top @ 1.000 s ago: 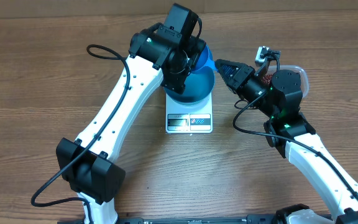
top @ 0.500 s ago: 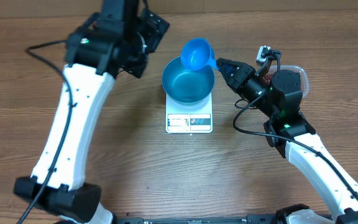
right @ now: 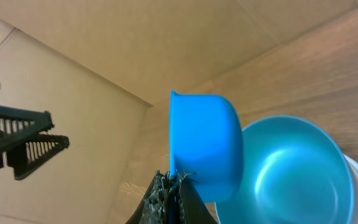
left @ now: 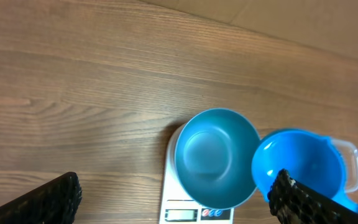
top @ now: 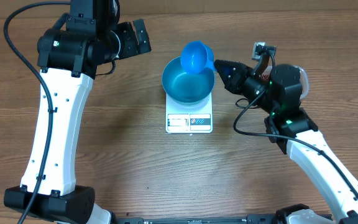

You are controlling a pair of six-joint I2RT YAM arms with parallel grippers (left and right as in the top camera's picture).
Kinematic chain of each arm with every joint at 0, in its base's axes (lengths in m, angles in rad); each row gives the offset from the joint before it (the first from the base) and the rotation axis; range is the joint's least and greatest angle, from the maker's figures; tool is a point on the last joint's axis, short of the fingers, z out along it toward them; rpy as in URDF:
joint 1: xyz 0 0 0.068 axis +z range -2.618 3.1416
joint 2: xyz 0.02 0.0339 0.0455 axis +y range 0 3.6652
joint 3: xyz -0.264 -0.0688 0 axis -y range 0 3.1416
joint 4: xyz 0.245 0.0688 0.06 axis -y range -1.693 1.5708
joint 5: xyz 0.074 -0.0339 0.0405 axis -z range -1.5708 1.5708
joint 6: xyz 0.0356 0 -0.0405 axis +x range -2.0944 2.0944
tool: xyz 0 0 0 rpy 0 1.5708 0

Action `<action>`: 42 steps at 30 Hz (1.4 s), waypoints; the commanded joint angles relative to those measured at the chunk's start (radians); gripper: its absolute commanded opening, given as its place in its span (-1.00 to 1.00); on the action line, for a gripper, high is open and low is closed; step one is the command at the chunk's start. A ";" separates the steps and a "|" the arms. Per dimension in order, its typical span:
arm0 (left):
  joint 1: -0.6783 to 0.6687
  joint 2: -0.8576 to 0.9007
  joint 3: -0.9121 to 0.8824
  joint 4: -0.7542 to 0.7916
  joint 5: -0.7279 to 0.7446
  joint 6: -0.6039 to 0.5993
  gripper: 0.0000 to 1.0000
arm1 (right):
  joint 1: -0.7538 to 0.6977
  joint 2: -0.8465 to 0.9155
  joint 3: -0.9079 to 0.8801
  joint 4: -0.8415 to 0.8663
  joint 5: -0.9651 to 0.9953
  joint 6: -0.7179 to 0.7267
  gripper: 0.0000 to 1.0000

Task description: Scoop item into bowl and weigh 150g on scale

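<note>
**scoop over bowl rim, handle pointing right**

your right gripper (top: 219, 65) has its jaws pressed together on the handle of the small blue scoop (top: 197, 56). the right wrist view shows the fingers (right: 166, 200) nearly meeting around the handle end.

the scoop's long axis runs left-right across the table. its handle points right into the gripper and its cup points left. the cup hangs above the far-right rim of the bowl (top: 188, 82), open side turned up toward the overhead camera. can't tell if the cup touches the rim.

the bowl sits upright on the far part of the scale (top: 189, 121). its inside shows smooth teal-blue in the overhead and left wrist views.

the scale's long axis runs far-near. its display strip is on the near edge, facing the arm bases and clear of the bowl.

your left gripper (top: 132, 40) has its jaws spread wide and holds nothing. it sits up off the table to the far left of the bowl, well apart from it. its fingertips (left: 48, 198) show at the two bottom corners of the left wrist view.

a clear tub (left: 352, 163) sits just right of the scoop, mostly behind the right arm in the overhead view. the beans can't be made out.
</note>
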State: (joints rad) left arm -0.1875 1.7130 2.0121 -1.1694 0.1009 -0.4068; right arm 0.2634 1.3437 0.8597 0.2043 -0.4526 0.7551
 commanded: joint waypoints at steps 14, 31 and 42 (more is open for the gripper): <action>0.005 -0.013 0.021 -0.013 -0.053 0.097 0.99 | 0.004 -0.021 0.516 -0.819 0.497 -0.350 -0.93; -0.050 -0.013 0.020 -0.069 0.034 0.341 -0.64 | -0.003 -0.020 0.554 -1.206 1.091 -0.359 -0.93; -0.226 -0.011 0.018 -0.096 -0.045 0.393 -0.92 | -0.137 -0.020 0.554 -1.213 0.985 -0.302 -0.93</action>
State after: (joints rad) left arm -0.3485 1.7130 2.0125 -1.2636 0.1150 -0.0589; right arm 0.1493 1.3380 1.3857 -1.0126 0.5690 0.4339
